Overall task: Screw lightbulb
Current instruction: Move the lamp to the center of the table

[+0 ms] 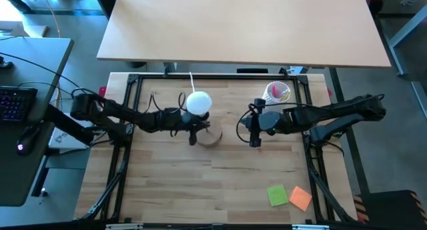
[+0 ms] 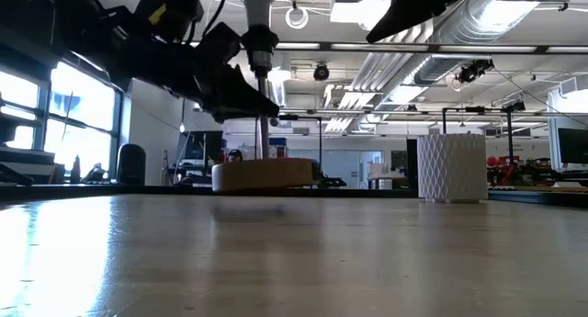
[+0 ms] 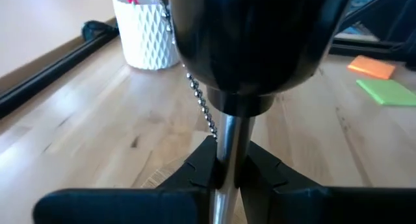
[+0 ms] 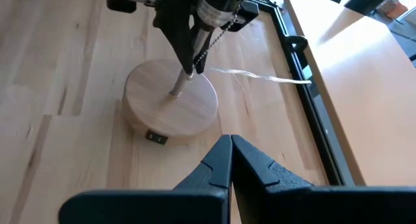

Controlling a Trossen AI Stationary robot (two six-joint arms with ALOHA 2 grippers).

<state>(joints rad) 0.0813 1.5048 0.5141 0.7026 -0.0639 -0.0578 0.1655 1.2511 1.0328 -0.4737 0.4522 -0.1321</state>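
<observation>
Just above the wooden table (image 1: 220, 190) hangs my lamp base (image 1: 212, 135). Its lightbulb (image 1: 199, 103) sits above my left gripper (image 3: 224, 167), pinching the pole. My right gripper (image 4: 231, 160) waits nearby, closed.

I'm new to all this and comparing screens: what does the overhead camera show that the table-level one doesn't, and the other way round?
Only the overhead view shows the white lightbulb and the green and orange sticky notes. Only the table-level view shows the lamp's metal stem, which the left gripper pinches, and the room behind. Both show the round wooden lamp base and the white cup.
</observation>
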